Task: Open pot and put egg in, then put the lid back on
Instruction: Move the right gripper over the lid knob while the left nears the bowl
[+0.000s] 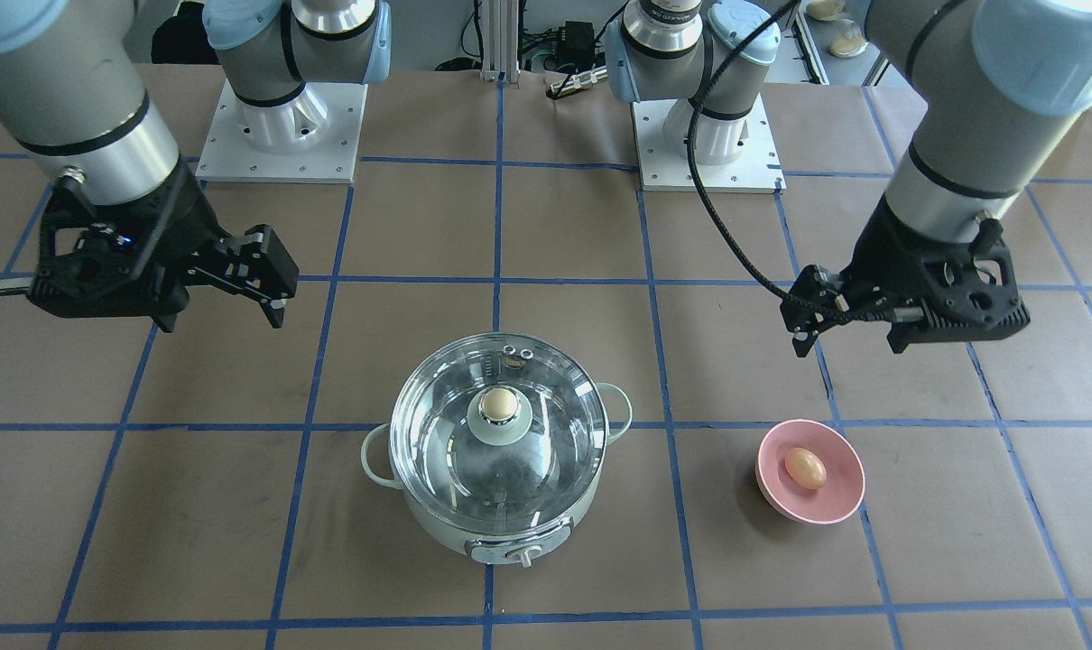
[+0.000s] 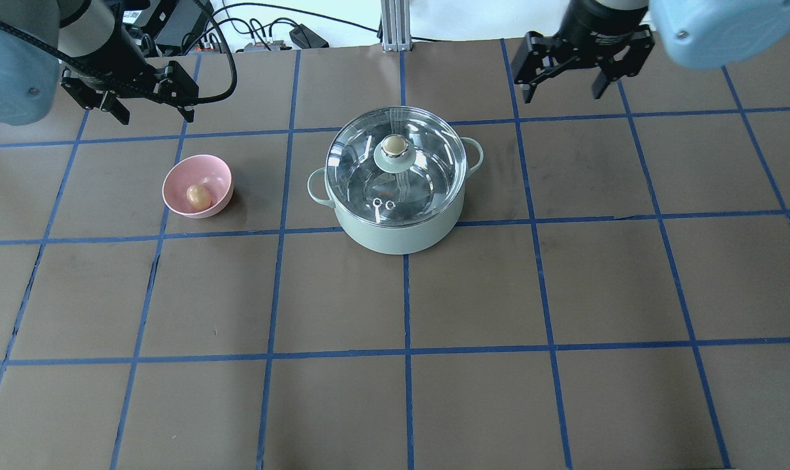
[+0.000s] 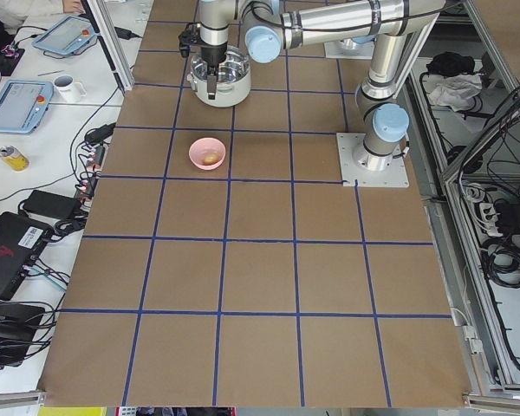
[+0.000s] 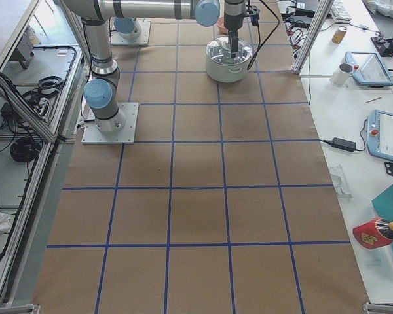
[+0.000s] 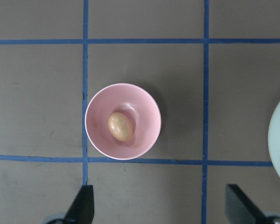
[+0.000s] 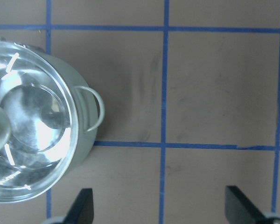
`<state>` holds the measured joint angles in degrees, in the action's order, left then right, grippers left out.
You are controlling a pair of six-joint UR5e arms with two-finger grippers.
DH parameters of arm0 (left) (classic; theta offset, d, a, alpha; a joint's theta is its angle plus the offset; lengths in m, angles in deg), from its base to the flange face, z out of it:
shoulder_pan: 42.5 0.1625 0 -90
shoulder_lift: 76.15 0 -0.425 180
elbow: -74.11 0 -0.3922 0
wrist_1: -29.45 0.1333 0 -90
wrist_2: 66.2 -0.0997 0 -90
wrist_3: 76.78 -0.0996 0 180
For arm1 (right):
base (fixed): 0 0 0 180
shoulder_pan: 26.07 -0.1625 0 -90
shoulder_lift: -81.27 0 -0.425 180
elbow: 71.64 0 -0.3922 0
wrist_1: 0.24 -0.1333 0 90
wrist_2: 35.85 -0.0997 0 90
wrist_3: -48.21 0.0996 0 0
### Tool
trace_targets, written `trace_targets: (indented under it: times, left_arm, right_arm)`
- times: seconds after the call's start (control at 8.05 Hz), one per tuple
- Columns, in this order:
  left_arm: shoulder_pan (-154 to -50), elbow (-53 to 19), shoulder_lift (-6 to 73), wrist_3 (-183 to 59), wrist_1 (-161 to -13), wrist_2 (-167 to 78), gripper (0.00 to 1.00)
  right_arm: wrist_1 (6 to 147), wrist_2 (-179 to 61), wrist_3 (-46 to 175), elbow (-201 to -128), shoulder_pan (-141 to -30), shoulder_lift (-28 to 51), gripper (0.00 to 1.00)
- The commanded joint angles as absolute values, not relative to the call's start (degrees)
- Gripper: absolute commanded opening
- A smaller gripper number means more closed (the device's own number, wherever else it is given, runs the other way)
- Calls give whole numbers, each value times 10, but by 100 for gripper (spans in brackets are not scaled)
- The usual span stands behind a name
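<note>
The mint-green pot [image 1: 510, 540] stands mid-table with the glass lid [image 1: 438, 438] shut on it, beige knob [image 1: 498, 404] on top. It also shows in the overhead view [image 2: 395, 236] with its lid [image 2: 431, 171]. The tan egg [image 1: 805, 468] lies in a pink bowl [image 1: 768, 483] beside the pot; both show in the left wrist view, egg [image 5: 120, 126] in bowl [image 5: 94, 109]. My left gripper [image 2: 155, 116] hovers open above and behind the bowl. My right gripper [image 2: 560, 94] hovers open behind the pot's other side, with the pot's loop handle [image 6: 96, 110] below it.
The table is brown paper with a blue tape grid. The two arm bases [image 1: 280, 126] stand at the robot's side. Operator gear, a can and a mug lie on side benches [image 3: 35, 95] off the table.
</note>
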<state>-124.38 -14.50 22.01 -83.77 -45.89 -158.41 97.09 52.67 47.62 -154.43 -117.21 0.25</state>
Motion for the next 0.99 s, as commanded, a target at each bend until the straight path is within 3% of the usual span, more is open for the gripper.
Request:
trace_targets:
  times: [0.0,0.87]
  left_arm:
    - [-1234,-148,311,-821,-373,-1590,100]
    - [-1230,-149,345,-724,-339,-1588,100]
  right_arm:
    - [1027,525,588,-1490,-1270,93,100]
    - [1088,519,683,-1490,-1368,172,100]
